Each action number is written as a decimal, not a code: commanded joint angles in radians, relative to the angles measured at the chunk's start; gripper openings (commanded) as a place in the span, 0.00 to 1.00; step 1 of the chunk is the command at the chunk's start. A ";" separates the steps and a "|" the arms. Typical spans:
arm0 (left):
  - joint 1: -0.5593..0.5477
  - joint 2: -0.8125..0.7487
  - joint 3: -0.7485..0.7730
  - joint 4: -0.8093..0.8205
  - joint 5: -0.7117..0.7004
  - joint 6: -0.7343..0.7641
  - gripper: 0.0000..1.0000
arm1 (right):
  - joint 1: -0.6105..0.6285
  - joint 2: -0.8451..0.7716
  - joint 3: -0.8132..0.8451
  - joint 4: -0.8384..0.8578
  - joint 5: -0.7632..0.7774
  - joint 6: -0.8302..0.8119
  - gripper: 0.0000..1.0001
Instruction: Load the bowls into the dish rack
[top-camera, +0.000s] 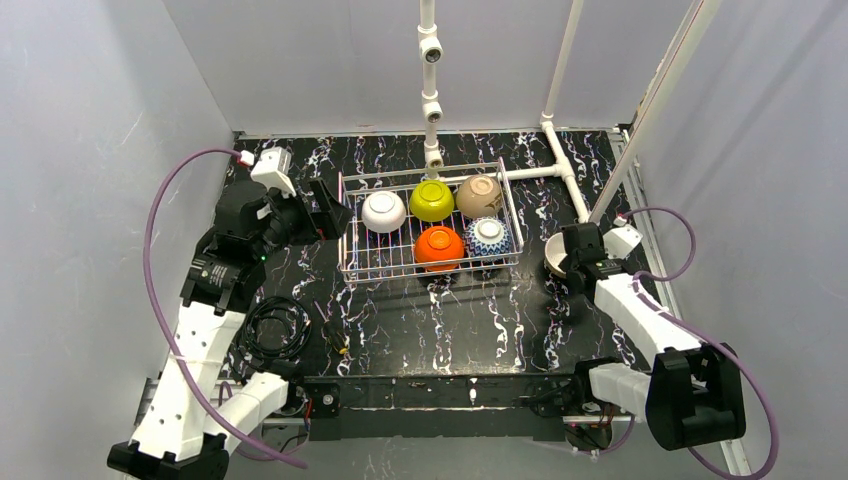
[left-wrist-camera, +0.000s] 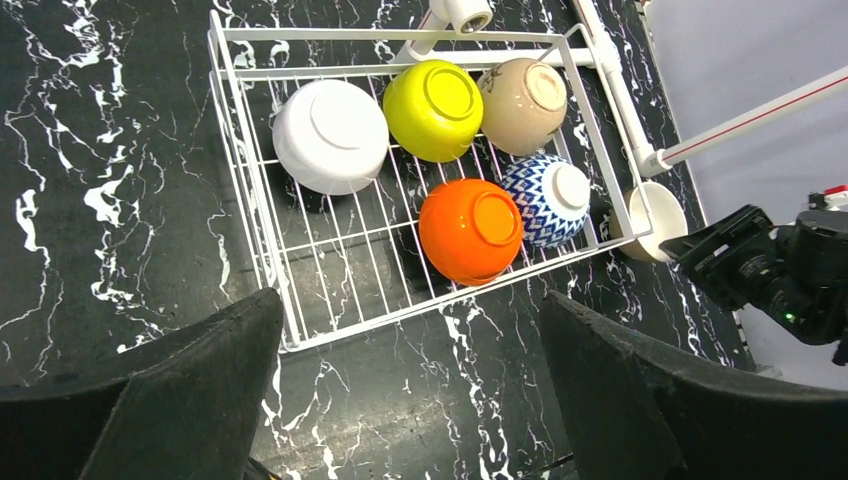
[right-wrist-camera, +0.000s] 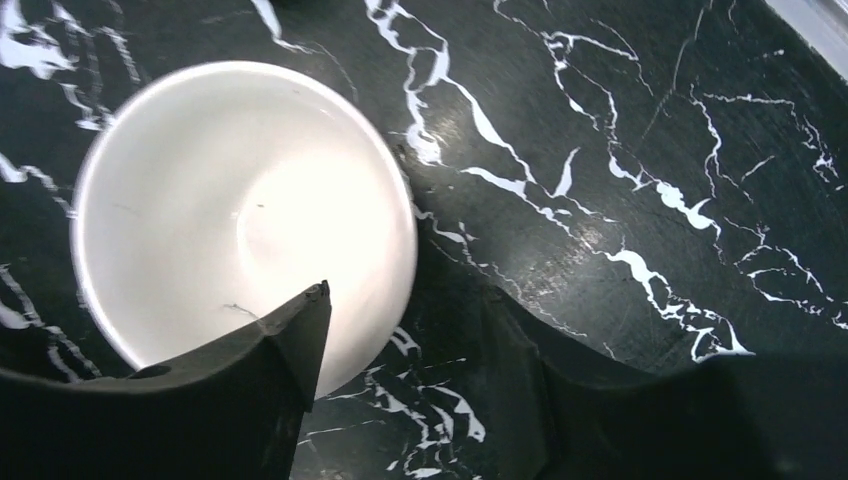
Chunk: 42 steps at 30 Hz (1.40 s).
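The white-wire dish rack (top-camera: 346, 232) holds five bowls upside down: white (top-camera: 383, 211), yellow-green (top-camera: 432, 200), tan (top-camera: 479, 196), orange (top-camera: 439, 247) and blue-and-white (top-camera: 488, 237). They also show in the left wrist view, in the rack (left-wrist-camera: 240, 190). The sixth bowl (right-wrist-camera: 240, 200), pale inside, stands upright on the table right of the rack (top-camera: 551, 253). My right gripper (right-wrist-camera: 400, 300) is open right over it, one finger above its inside and the other outside its rim. My left gripper (left-wrist-camera: 410, 300) is open and empty at the rack's left end (top-camera: 328, 210).
A white pipe frame (top-camera: 430, 100) rises behind the rack, with a branch (top-camera: 566, 172) along the table at the back right. A coil of black cable (top-camera: 275, 330) lies at the front left. Grey walls close in both sides.
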 joint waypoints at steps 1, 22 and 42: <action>0.003 0.013 0.001 0.011 0.040 -0.019 0.98 | -0.045 0.033 -0.034 0.072 -0.031 0.008 0.60; 0.003 0.043 0.028 0.010 0.073 -0.033 0.98 | -0.059 -0.087 0.051 -0.076 0.064 0.021 0.01; 0.003 0.029 0.033 0.030 0.101 -0.036 0.98 | -0.059 -0.477 0.169 0.286 -0.483 -0.129 0.01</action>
